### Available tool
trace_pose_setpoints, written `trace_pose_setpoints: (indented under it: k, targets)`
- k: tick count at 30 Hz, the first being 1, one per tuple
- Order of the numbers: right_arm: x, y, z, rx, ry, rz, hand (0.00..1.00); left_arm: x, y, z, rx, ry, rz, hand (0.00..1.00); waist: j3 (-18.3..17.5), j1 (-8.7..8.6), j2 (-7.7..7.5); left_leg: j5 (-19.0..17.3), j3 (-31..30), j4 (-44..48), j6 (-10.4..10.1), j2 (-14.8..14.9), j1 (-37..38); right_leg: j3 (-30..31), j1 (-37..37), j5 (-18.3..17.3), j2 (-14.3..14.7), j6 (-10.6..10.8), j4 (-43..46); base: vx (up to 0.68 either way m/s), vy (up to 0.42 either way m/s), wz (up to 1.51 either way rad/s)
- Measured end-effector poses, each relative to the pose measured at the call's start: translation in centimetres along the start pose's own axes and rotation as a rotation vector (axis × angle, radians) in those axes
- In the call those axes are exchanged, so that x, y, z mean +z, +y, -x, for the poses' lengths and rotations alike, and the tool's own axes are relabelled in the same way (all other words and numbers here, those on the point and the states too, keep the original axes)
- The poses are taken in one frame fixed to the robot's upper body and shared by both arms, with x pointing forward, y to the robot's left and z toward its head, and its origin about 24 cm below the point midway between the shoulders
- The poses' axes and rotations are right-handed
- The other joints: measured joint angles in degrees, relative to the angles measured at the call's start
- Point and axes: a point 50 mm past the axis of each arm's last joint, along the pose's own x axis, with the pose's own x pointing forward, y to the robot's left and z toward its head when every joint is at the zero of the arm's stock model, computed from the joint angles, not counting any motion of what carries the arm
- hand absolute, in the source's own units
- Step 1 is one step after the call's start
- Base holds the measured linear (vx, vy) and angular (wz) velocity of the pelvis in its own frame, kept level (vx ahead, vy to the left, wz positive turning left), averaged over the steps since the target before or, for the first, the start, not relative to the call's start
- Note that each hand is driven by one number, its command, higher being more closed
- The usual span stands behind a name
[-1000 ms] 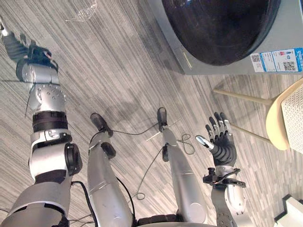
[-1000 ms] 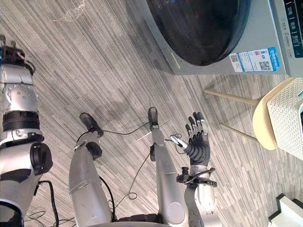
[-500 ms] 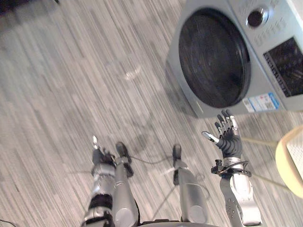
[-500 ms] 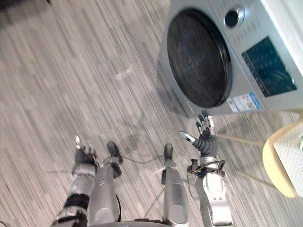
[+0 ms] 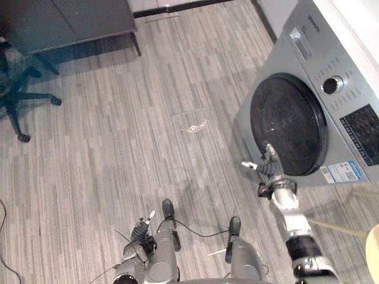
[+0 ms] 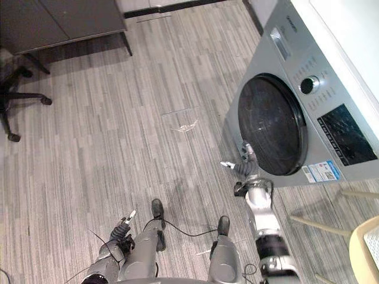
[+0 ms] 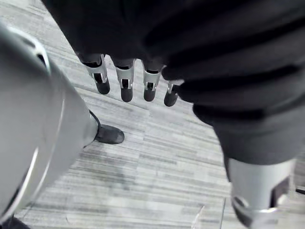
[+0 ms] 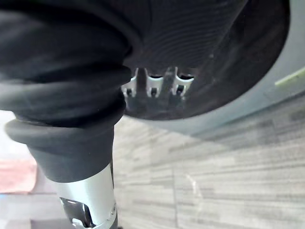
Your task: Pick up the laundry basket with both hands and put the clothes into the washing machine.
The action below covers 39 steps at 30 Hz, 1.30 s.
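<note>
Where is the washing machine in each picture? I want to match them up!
Left eye view: the washing machine is at the right side, with the right hand in front of its round dark door.
Right eye view: the machine is at the right side too.
Right wrist view: its dark door and grey front lie past the right hand.
Left wrist view: floor past the left hand.
Shared landmark: the grey plank floor.

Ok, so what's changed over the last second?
The head camera has tilted up, so the whole view shifted. The right hand has reached forward to near the lower rim of the washing machine door. The left hand has come down from out at the side to low on the robot's left. The door stays shut, and both hands stay open, holding nothing.
</note>
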Motion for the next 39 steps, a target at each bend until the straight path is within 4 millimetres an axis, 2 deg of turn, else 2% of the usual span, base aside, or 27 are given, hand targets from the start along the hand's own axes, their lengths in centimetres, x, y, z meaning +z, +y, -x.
trace_pose_setpoints:
  k: [4,6,9,10,12,13,19,22,25,26,34,37,39]
  targets:
    - [1.0,-2.0,-1.7,-0.097,0.004,0.015,0.00,-1.4,1.5,0.5,0.035,0.040,-0.012,0.00,0.44,0.30,0.65,0.02,-2.56,-0.99,-0.04,-1.27,-0.24,-1.00,0.15,-0.09,-0.57,0.10,-0.16,-0.02,0.033,0.18]
    - [1.2,-3.5,-2.4,-0.150,0.022,0.038,0.00,-1.3,1.5,0.5,0.033,0.034,-0.024,0.00,1.21,1.40,1.36,0.02,-3.39,-1.01,-0.04,-1.57,-0.54,-0.82,-0.25,-0.09,-0.64,0.04,-0.15,0.00,0.000,0.00]
    - [2.2,-5.1,-3.5,-0.214,0.026,0.051,0.00,-1.1,1.5,0.5,0.033,0.025,-0.021,0.00,2.62,1.25,2.33,0.21,-4.93,-1.23,-0.13,-1.82,-1.45,-0.94,-0.79,0.07,-0.52,-0.06,0.05,0.00,-0.005,-0.01]
    - [2.8,-5.9,-3.9,-0.238,0.018,0.061,0.00,-1.1,1.6,0.5,0.035,0.018,-0.021,0.00,3.13,1.25,2.50,1.29,-5.07,-2.17,-0.05,-1.79,-1.49,-0.81,-1.35,0.32,-0.35,0.05,0.15,0.01,-0.021,-0.07]
    - [3.6,-7.3,-4.3,-0.293,0.008,0.053,0.00,-1.0,1.7,0.5,0.039,0.019,-0.020,0.00,3.56,1.17,2.49,2.49,-5.05,-4.12,0.02,-1.78,-1.41,-0.70,-2.19,0.53,-0.15,0.23,0.16,0.02,-0.029,-0.06]
    - [4.9,-8.4,-4.7,-0.348,-0.024,0.043,0.00,-0.9,1.9,0.4,0.044,0.017,-0.012,0.00,4.47,0.96,2.39,3.57,-4.95,-5.95,0.03,-1.72,-0.89,-0.63,-2.61,0.60,0.02,0.13,0.15,0.04,-0.029,-0.03]
    - [7.2,-10.0,-4.8,-0.446,-0.102,0.001,0.00,-0.9,2.0,0.4,0.058,0.017,0.006,0.00,5.67,0.56,1.99,4.10,-4.31,-7.07,0.16,-1.71,-0.37,0.08,-3.16,0.58,0.09,0.08,0.05,0.06,-0.028,-0.07]
    - [9.0,-10.7,-4.1,-0.498,-0.194,-0.018,0.00,-0.8,2.0,0.4,0.066,0.013,0.005,0.00,6.45,-0.73,1.73,4.09,-3.91,-7.12,0.15,-1.63,-0.57,0.40,-3.65,0.55,0.11,0.07,-0.04,0.05,-0.031,-0.07]
    - [9.4,-12.2,-2.6,-0.583,-0.256,-0.040,0.00,-0.6,2.1,0.4,0.069,0.005,0.004,0.00,6.68,-1.00,1.37,4.07,-3.72,-7.14,0.13,-1.43,-0.96,0.47,-4.08,0.46,0.29,-0.06,-0.08,0.03,-0.035,-0.04]
    - [9.6,-12.5,-2.1,-0.616,-0.278,-0.034,0.00,-0.4,2.3,0.4,0.082,-0.002,0.001,0.00,6.99,-1.64,0.81,4.06,-3.56,-7.14,0.12,-1.31,-1.24,0.63,-4.51,0.42,0.39,-0.12,0.04,0.01,-0.029,-0.06]
    - [7.9,-12.9,1.0,-0.698,-0.302,-0.041,0.00,0.4,2.7,0.2,0.104,-0.024,0.015,0.00,7.84,-2.04,-0.80,3.80,-2.71,-7.14,-0.21,-1.26,-2.03,1.76,-6.00,0.44,0.43,-0.12,0.13,0.01,-0.020,-0.06]
    - [6.6,-13.3,2.3,-0.735,-0.281,-0.042,0.00,0.8,2.7,0.2,0.110,-0.038,0.020,0.00,8.14,-2.17,-1.54,3.79,-2.72,-7.14,-0.21,-1.21,-2.27,1.74,-6.22,0.43,0.48,-0.12,0.14,0.00,0.000,0.00]
    - [6.2,-13.2,2.5,-0.744,-0.269,-0.034,0.00,1.0,2.8,0.2,0.119,-0.048,0.023,0.00,8.32,-2.26,-1.98,3.79,-2.70,-7.13,-0.21,-1.24,-2.50,1.78,-6.45,0.43,0.46,-0.12,0.21,0.00,0.000,0.00]
